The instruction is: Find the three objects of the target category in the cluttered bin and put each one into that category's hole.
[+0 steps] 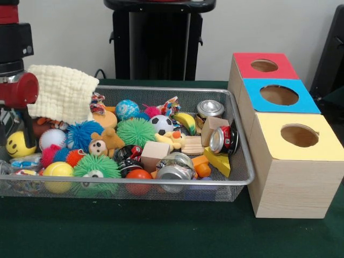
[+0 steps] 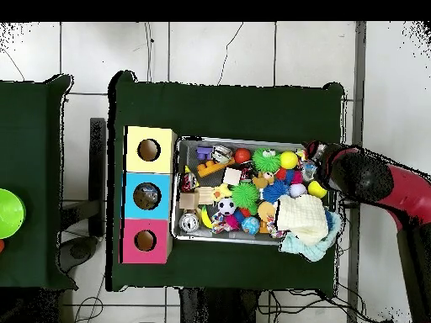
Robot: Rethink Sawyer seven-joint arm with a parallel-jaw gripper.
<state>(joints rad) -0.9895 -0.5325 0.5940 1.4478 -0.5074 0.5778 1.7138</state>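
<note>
Gripper point(image 1: 12, 126) low at the bin's point(image 1: 244, 161) end beside the cloth point(image 1: 62, 91); cannot tell its opening.

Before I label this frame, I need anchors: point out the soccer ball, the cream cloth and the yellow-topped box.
soccer ball point(image 1: 161, 124), front view, its middle.
cream cloth point(image 1: 62, 92), front view, its middle.
yellow-topped box point(image 1: 293, 180), front view, wooden front face.

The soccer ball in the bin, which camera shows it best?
The front view: the soccer ball sits unobstructed mid-bin, its black-and-white patches clear. The overhead view shows it only as a small patterned dot.
</note>
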